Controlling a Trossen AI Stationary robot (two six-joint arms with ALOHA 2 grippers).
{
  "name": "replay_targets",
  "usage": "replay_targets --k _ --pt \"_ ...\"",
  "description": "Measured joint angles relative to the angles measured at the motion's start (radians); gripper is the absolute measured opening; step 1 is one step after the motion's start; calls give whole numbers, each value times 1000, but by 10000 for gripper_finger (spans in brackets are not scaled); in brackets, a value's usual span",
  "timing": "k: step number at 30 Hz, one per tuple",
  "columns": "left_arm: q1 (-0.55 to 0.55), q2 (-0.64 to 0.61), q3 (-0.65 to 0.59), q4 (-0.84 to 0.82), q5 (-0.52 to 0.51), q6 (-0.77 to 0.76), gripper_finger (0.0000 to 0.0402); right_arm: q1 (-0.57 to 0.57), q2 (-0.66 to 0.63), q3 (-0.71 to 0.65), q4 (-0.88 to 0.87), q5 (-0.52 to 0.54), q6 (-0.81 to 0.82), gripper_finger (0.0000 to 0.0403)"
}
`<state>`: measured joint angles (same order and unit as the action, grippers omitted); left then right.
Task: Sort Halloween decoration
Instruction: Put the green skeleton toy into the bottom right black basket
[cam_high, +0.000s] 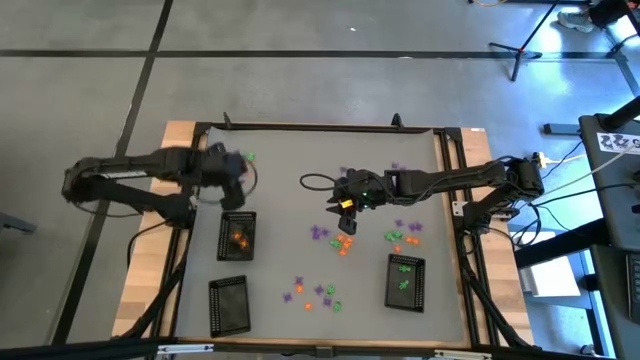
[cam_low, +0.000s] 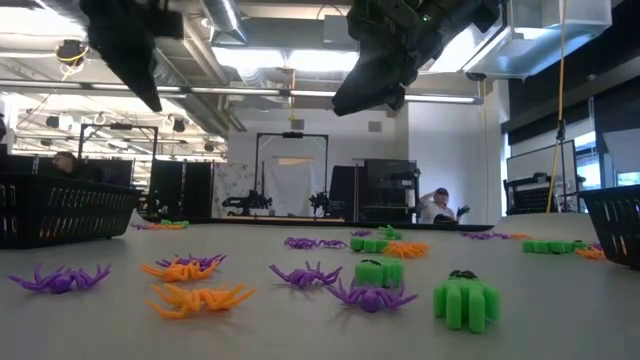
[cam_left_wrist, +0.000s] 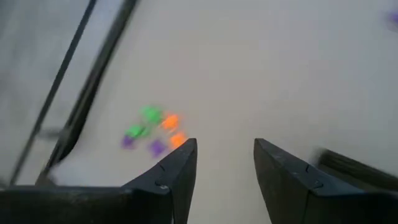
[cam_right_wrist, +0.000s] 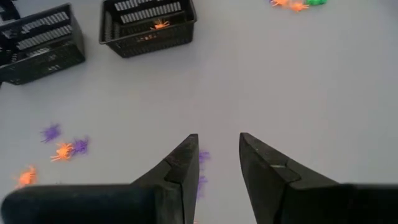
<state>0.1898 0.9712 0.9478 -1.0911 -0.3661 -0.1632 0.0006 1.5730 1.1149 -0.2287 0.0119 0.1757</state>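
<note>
Right claw (cam_high: 343, 206) raised — trinkets (cam_high: 345, 242) below, apart

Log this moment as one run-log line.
left gripper: open, empty, above orange tray | right gripper: open, empty, over loose trinkets | green tray: holds green

A grey concrete floor (cam_high: 300, 60) crossed by dark seams lies around the wood-edged table (cam_high: 160, 260), while beyond it an open workshop shows bright ceiling strip lights (cam_low: 270, 58), dark frame rigs (cam_low: 290, 170) and a seated person (cam_low: 437, 205) far right.
</note>
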Motion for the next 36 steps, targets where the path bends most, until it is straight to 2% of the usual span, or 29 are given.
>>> replay_targets --k 3,6,11,16,24,36 --pt "174 21 -1 24 68 19 150 0 0 0 2 49 0 112" --pt "308 95 -1 49 148 71 150 -1 0 0 5 87 -1 112" --pt "475 268 -1 111 156 164 150 -1 3 0 15 87 -1 112" --pt "589 435 -1 237 194 176 150 -1 3 0 14 83 -3 112" --pt "669 586 -1 413 235 120 150 -1 4 0 16 83 -25 112" --pt "680 715 -1 433 239 38 150 -1 4 0 17 82 -25 112"
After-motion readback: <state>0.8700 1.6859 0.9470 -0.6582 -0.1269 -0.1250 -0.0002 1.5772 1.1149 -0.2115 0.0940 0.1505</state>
